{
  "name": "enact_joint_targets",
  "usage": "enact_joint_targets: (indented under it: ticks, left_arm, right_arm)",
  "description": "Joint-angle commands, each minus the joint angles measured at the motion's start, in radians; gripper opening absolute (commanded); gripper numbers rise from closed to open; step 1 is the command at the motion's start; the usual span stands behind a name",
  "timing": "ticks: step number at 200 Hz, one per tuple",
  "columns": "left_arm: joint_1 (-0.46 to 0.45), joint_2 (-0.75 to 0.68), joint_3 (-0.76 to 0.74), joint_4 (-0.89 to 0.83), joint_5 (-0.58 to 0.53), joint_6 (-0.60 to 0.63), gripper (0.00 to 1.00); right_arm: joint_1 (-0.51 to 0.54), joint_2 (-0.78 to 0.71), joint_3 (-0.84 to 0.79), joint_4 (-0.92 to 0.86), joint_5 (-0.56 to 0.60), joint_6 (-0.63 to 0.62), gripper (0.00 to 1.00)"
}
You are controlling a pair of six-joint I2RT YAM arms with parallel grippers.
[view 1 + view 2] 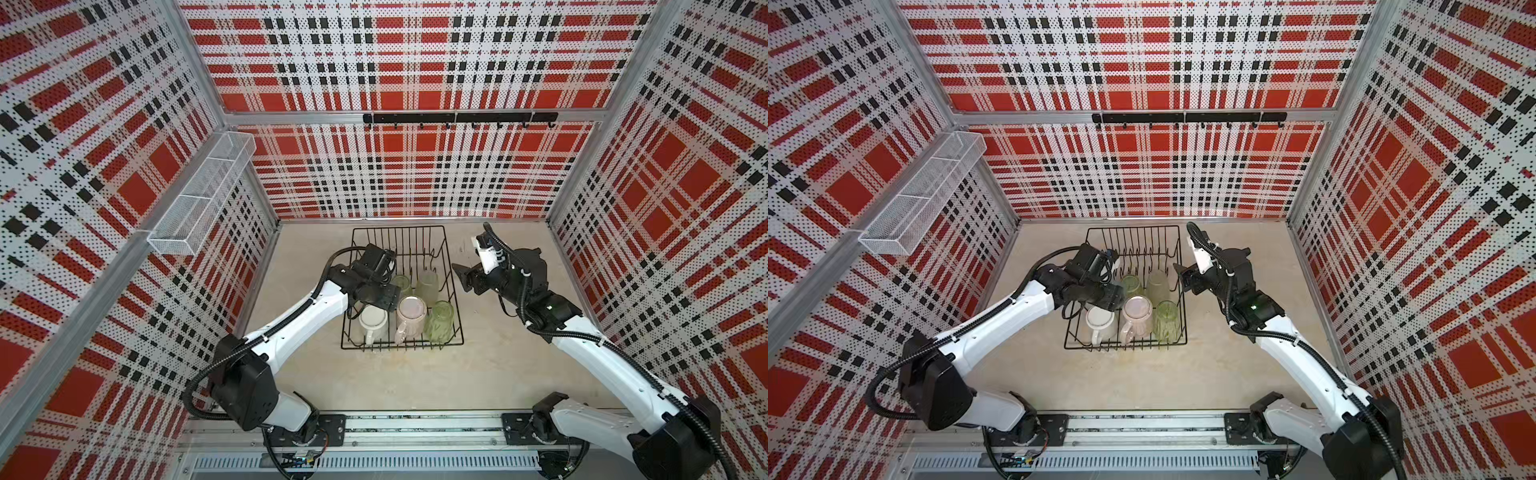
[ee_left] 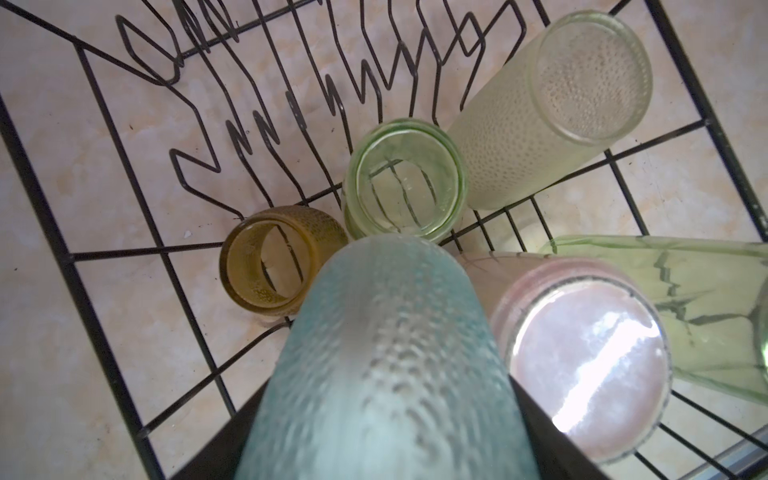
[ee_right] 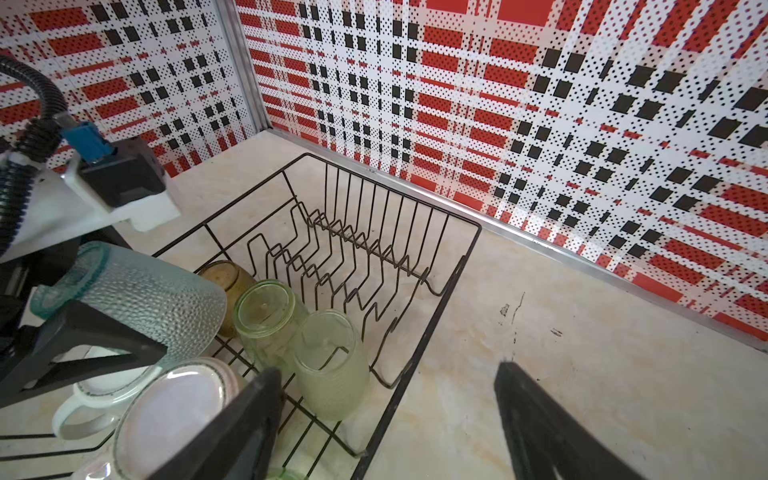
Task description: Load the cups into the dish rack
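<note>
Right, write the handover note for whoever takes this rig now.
Left gripper: jaws shut on the teal cup, held over the dish rack.
Right gripper: open, empty, beside the rack's right rim.
In the rack: amber cup, green tumbler, frosted cup, pink mug, second green tumbler, white mug.
Done: six loaded.
Left: set the teal cup down, release.

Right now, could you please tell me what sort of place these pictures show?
Probably a robot test cell staged as a kitchen corner: plaid perforated walls enclose a beige tabletop, two robot arms stand on a rail, and a black wire dish rack holds upturned cups.
</note>
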Motion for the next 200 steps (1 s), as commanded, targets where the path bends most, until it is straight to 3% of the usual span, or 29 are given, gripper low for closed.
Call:
enact_joint_targets:
  ticks: [1, 28, 34, 50, 122, 158, 200]
  left_arm:
    - [-0.016, 0.009, 0.009, 0.045, 0.052, -0.010, 0.70]
    - [-0.019, 0.014, -0.007, 0.060, 0.061, -0.011, 0.70]
    - [-0.018, 0.018, -0.011, 0.060, 0.052, -0.011, 0.70]
    - [-0.018, 0.024, -0.020, 0.058, 0.032, -0.011, 0.70]
    - [-0.022, 0.023, -0.058, 0.058, 0.003, -0.008, 0.70]
    - [-0.021, 0.028, -0.072, 0.057, -0.020, -0.001, 0.70]
    - [-0.022, 0.051, -0.090, 0.055, -0.021, 0.010, 0.70]
  right_arm:
    - [0.000, -0.026, 0.009, -0.010, -0.007, -0.011, 0.84]
    - [0.000, -0.025, 0.008, -0.008, 0.046, 0.015, 0.86]
    - [-0.001, -0.027, 0.006, -0.006, 0.108, 0.045, 1.00]
    - [-0.060, -0.031, -0.010, 0.000, 0.194, 0.129, 1.00]
    - [-0.551, 0.006, -0.192, 0.336, -0.213, 0.423, 1.00]
    - [-0.673, 0.023, -0.221, 0.384, -0.187, 0.482, 1.00]
    - [-0.724, 0.024, -0.252, 0.405, -0.119, 0.485, 1.00]
